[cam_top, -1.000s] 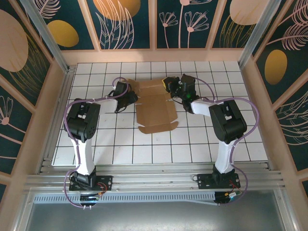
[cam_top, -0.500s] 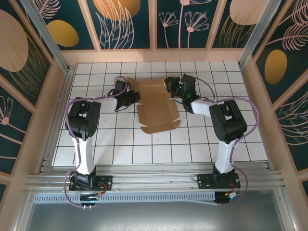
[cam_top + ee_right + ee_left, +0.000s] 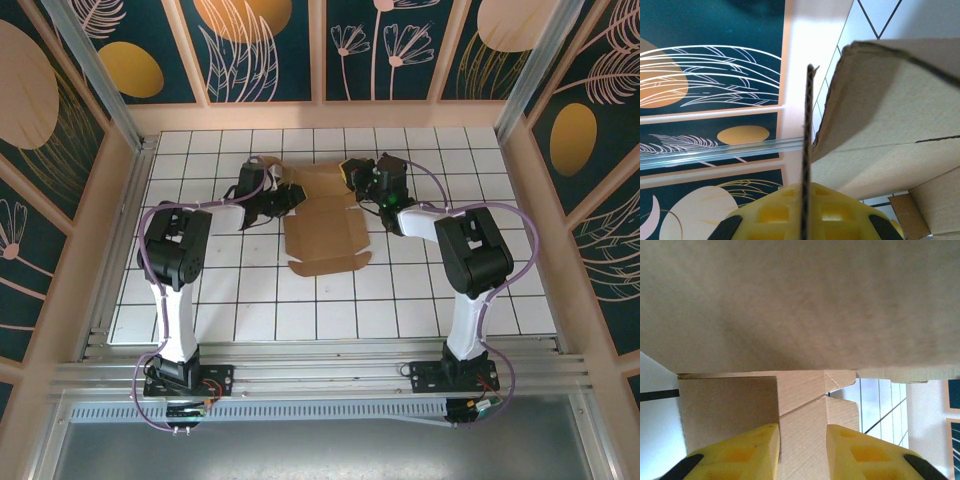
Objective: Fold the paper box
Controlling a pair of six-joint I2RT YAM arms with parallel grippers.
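The paper box [image 3: 325,228] is tan cardboard lying mostly flat mid-table, with its side flaps raised. My left gripper [image 3: 288,196] is at the box's left flap. In the left wrist view its yellow fingers [image 3: 747,455] stand part way apart, cardboard [image 3: 802,405] fills the gap between them, and I cannot tell whether they pinch it. A large panel [image 3: 800,305] hangs over them. My right gripper [image 3: 356,178] is at the box's far right corner. It [image 3: 807,200] is shut on a thin flap seen edge-on [image 3: 809,125], beside a curved box wall [image 3: 890,125].
The white tiled table [image 3: 200,300] is ringed by a low wooden wall [image 3: 320,115] with patterned panels above it. Both arm bases sit on the metal rail [image 3: 320,380] at the near edge. The box's near flap [image 3: 330,265] lies flat towards me.
My left gripper has slid right onto the box's left flap and its jaws have narrowed. The flap still sticks outward. The right gripper keeps its hold in place.
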